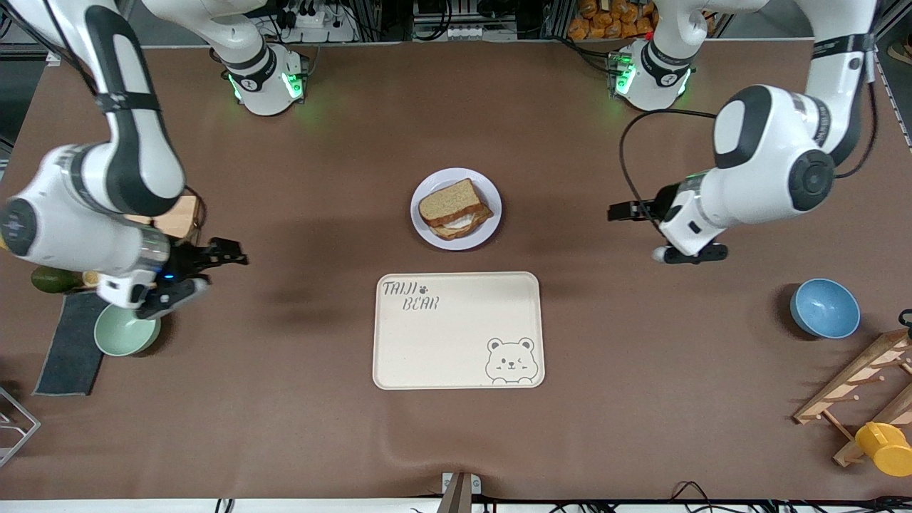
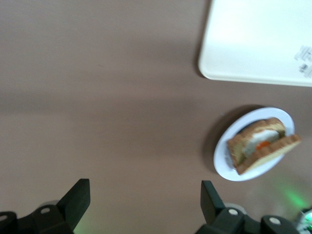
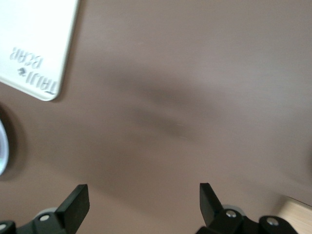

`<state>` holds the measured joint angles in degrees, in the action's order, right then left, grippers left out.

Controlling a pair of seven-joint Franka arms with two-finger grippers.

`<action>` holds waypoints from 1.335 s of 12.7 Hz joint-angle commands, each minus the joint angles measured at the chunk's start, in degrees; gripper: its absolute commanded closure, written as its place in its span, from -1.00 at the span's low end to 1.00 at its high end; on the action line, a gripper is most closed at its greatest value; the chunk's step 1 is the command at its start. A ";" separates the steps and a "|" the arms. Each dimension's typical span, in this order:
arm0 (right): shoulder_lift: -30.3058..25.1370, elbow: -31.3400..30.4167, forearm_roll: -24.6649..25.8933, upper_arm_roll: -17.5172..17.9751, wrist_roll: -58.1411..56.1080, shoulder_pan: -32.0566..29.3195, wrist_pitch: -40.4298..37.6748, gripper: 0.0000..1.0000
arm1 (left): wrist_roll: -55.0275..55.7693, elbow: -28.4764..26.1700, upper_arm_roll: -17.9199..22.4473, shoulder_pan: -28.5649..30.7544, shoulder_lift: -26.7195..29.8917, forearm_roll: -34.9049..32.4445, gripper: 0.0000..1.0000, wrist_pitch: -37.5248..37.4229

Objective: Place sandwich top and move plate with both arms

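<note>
The sandwich top (image 1: 449,199), a brown slice with a darker crust, lies on the egg filling and lower slice on the plate (image 1: 427,231). This round, pale plate stands mid-table, just farther from the front camera than the cream bear tray (image 1: 458,335). My left gripper (image 1: 621,211) hovers open and holds nothing, over bare table toward the left arm's end, apart from the plate (image 2: 222,168). My right gripper (image 1: 224,254) hovers open with nothing in it, over bare table toward the right arm's end. The plate's rim (image 3: 2,146) just shows in the right wrist view.
A green bowl (image 1: 125,331), a dark mat (image 1: 71,342), a green fruit (image 1: 53,279) and a wooden block (image 1: 174,217) sit under the right arm. A blue bowl (image 1: 824,308), a wooden rack (image 1: 862,388) and a yellow cup (image 1: 883,447) stand at the left arm's end.
</note>
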<state>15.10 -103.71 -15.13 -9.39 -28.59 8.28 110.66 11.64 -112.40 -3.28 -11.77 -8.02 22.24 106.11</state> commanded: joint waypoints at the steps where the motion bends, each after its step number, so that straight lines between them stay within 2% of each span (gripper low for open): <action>1: -4.37 5.24 3.69 -2.46 0.47 -1.78 -9.18 -1.00 | 0.58 -0.54 -1.11 -0.27 -2.42 5.95 -1.00 1.21; 4: -6.03 13.52 5.89 -2.91 6.58 -1.78 -18.96 -1.00 | -0.21 -0.63 -1.20 -0.53 -4.89 12.19 -1.00 1.21; 7: -12.36 14.06 10.55 -1.78 17.49 -2.39 -25.65 -1.00 | -0.65 -1.33 -2.17 -1.23 -6.21 14.67 -1.00 1.73; 8: -14.03 13.97 10.90 0.05 20.39 -4.74 -27.41 -1.00 | -1.61 -1.94 -2.43 -1.23 -6.74 14.76 -1.00 1.82; 10: -17.28 13.80 11.00 6.29 22.69 -11.94 -29.35 -1.00 | -5.30 -3.00 -2.87 -1.15 -7.27 15.72 -1.00 2.09; 12: -18.61 13.80 11.26 6.40 30.13 -11.89 -32.69 -1.00 | -10.38 -5.45 -2.87 -1.15 -7.27 18.88 -1.00 4.71; 14: -18.62 14.06 16.85 6.14 31.14 -9.79 -33.14 -1.00 | -14.26 -7.39 -3.05 -1.23 -7.27 21.86 -1.00 7.96; 17: -18.62 14.32 16.45 6.31 28.69 -10.48 -32.97 -1.00 | -21.80 -11.08 -4.45 -1.23 -7.27 29.67 -1.00 13.15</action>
<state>-2.91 -89.11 0.21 -3.70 0.62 -1.96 77.57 -5.60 -120.77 -7.12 -12.82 -16.01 47.59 115.91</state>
